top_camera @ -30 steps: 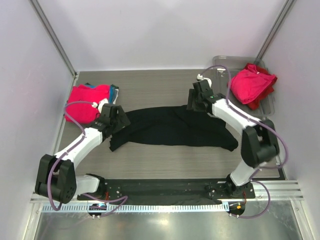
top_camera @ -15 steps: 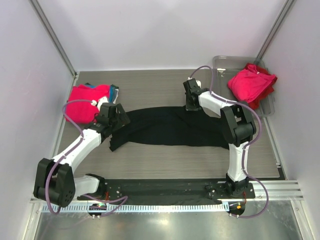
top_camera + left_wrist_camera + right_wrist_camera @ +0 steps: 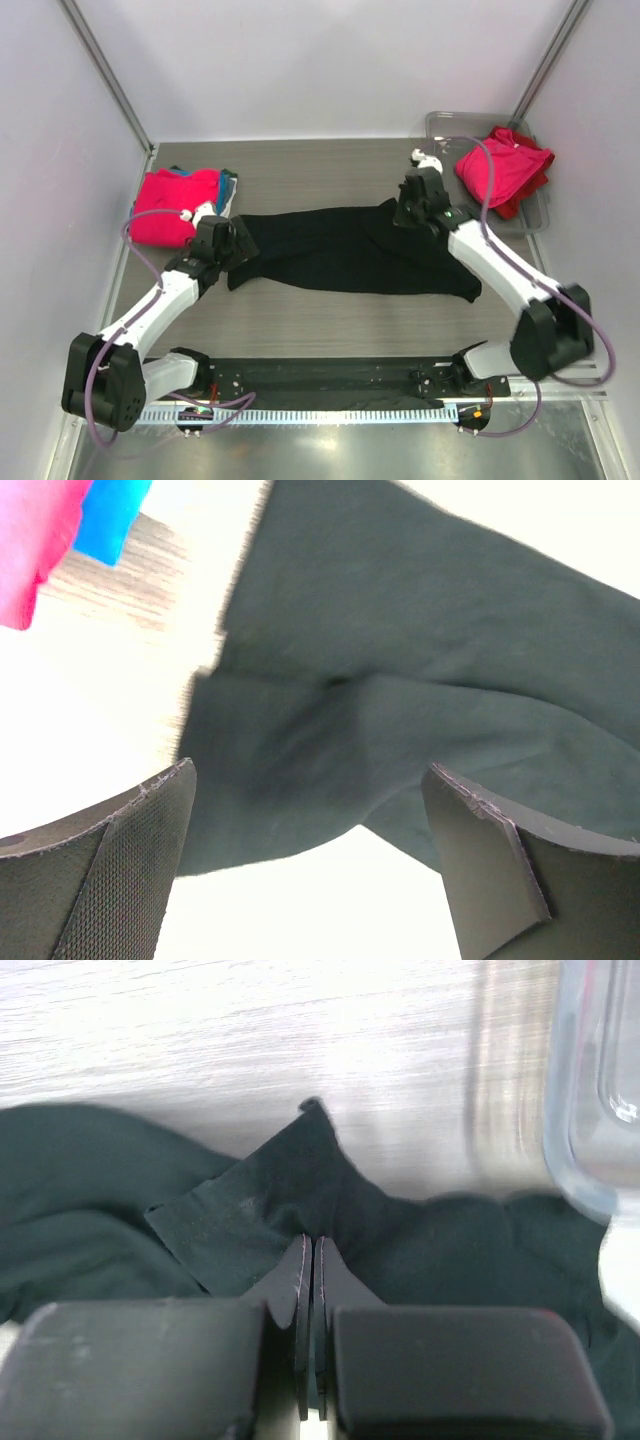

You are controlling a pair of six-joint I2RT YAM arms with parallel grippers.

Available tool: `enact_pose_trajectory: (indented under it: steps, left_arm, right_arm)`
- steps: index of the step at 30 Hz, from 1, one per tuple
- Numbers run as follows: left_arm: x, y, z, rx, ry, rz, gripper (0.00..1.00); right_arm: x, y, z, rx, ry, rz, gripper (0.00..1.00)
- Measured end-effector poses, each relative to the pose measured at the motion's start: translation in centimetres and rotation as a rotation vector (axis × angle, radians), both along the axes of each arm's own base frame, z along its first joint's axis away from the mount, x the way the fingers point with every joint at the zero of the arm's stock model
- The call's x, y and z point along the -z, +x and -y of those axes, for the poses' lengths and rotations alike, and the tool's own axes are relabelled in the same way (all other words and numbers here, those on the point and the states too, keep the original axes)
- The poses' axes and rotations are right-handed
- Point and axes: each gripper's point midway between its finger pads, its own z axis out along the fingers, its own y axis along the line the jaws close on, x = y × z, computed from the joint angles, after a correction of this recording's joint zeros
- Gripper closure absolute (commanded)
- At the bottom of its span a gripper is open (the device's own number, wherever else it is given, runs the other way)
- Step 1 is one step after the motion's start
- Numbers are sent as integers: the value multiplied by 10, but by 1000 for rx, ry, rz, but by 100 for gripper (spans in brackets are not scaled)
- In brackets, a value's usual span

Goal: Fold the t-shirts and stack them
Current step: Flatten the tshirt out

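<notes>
At right gripper (image 3: 404, 206) (image 3: 308, 1245): fingers pressed together, clamped on a raised fold at far edge of large black cloth t-shirt (image 3: 350, 255) (image 3: 90, 1190) (image 3: 400, 650). From right wrist view: small peak of cloth just beyond the fingertips, more black cloth spreading to both sides of them, bare grey wood-grain table (image 3: 300, 165) (image 3: 200, 1020) past it. Up and to the right of this gripper: corner of clear grey plastic tray (image 3: 440, 125) (image 3: 580, 1080), close by but not touching. Inside that tray: crumpled pink-magenta cloth shirt (image 3: 500, 165) on top of a bit of red cloth (image 3: 522, 205).

At left gripper (image 3: 232, 248) (image 3: 310, 790): fingers wide apart, gripping nothing, hovering over the other end of the same shirt. From left wrist view: dark creased cloth filling the gap between the two pads, its edge just inside the left pad (image 3: 120, 870). No contact with the cloth that can be made out.

Beyond left gripper, to its far left: bright pink folded cloth shirt (image 3: 165, 205) (image 3: 30, 540) with teal-blue cloth shirt (image 3: 230, 185) (image 3: 110, 515) showing at its side, both near the black shirt's end, whether touching it cannot tell.

Black shirt lying long and rumpled across the table between the two grippers, unfolded.
</notes>
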Motion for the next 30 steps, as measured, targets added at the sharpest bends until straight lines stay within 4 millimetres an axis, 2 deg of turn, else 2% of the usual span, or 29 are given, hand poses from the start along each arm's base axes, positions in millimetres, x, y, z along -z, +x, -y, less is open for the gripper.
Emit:
enact_pose_trajectory:
  steps: [1,3,6,8,10,11,13,14,15,18,22,23,24,27,30]
  left_arm:
    - [2,-1,0,1,1,-5,5]
    - [4,-2,0,4,0,-12,5]
    - [7,-2,2,13,-2,-21,6]
    - [14,-2,4,22,-4,-41,7]
    - [21,-3,8,37,-6,-68,8]
    - [25,-4,10,45,-6,-82,8]
    - [30,-5,15,65,-1,-103,8]
    - [31,-5,18,74,2,-109,8]
    - [31,-4,21,83,5,-113,9]
    - [28,1,30,105,7,-112,9]
    - [22,3,40,131,15,-95,9]
    - [21,3,45,145,22,-89,9]
    - [18,2,51,169,33,-78,9]
    - [6,-2,79,263,34,-44,9]
    - [-9,-3,108,353,8,5,10]
  right_arm:
    - [-5,-9,3,2,20,24,95]
    - [-2,-32,8,-3,53,40,88]
    - [27,-68,17,-10,66,-9,89]
    - [44,-82,20,-12,62,-49,91]
    - [59,-94,21,-18,69,-88,89]
    - [63,-98,21,-23,75,-101,88]
    - [69,-103,19,-33,86,-119,81]
    - [70,-105,18,-35,90,-125,73]
    - [72,-106,18,-36,94,-130,59]
    - [72,-107,16,-43,102,-136,46]
    - [72,-107,15,-48,105,-137,42]
    - [72,-108,15,-49,106,-137,42]
    - [72,-108,15,-50,107,-137,48]
    - [71,-107,14,-54,104,-136,70]
    - [67,-105,14,-52,106,-127,76]
